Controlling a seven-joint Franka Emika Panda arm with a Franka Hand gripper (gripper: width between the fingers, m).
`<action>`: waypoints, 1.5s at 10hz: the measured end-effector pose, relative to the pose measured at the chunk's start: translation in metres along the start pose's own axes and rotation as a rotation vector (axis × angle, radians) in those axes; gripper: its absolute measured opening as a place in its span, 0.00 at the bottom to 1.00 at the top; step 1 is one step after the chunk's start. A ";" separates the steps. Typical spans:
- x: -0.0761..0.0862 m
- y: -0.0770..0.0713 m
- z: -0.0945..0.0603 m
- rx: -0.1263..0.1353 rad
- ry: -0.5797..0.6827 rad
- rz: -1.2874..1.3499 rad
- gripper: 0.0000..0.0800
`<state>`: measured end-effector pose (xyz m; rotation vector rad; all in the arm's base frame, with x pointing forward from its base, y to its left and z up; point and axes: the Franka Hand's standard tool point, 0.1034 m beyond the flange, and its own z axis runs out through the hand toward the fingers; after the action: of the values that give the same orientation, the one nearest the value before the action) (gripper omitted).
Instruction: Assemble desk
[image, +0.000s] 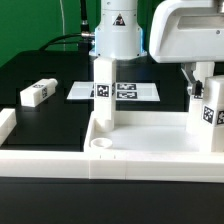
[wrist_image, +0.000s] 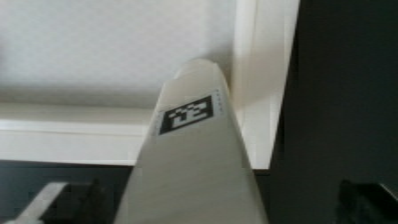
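- Jaws: the boxy white gripper (image: 203, 88) is open at a short square white tagged leg (image: 210, 112) over the white plastic tray-like desk top (image: 150, 150).
- Three legs stand upright; another leg (image: 36, 94) lies loose on the table.

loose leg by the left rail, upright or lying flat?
Lying flat. The leg rests on its long side on the black table, apart from the desk top, whose three legs stand upright.

Exterior view low, near desk top (image: 150, 150); wrist view close above it.
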<state>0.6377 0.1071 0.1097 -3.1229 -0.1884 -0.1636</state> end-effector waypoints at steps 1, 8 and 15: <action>0.000 0.001 0.000 -0.002 0.000 -0.035 0.81; 0.000 0.002 0.000 -0.004 -0.001 -0.012 0.36; -0.004 0.018 0.001 -0.002 0.002 0.477 0.36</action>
<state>0.6361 0.0888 0.1085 -3.0574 0.5503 -0.1577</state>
